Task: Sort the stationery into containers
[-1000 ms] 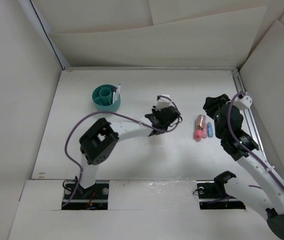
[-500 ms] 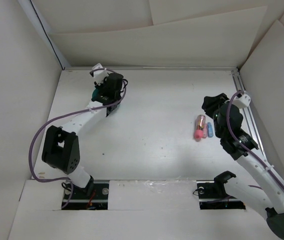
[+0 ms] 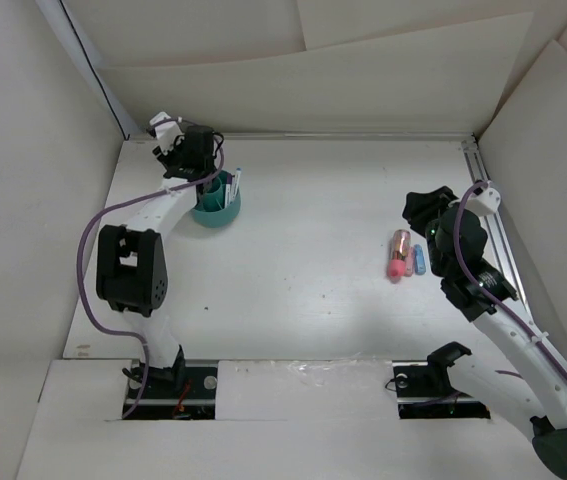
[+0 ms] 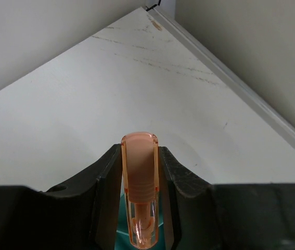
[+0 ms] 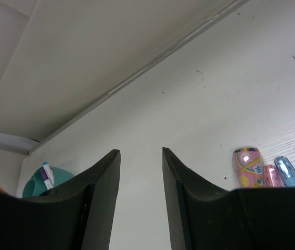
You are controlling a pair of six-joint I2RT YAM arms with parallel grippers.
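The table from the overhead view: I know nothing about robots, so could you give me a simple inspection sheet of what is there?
Surface: white table, faint specks and scuffs.
Job's things: teal cup at far left with a white pen standing in it. The patterned piece, pink piece and blue piece lie side by side on the right.
Clutter: nothing seen.
Grippers: left jaws shut on an orange piece over the cup; right jaws open, holding nothing.
Cables: purple cable loops along the left arm; another follows the right arm.
Surroundings: pale panel walls on three sides; metal rail along the right edge.
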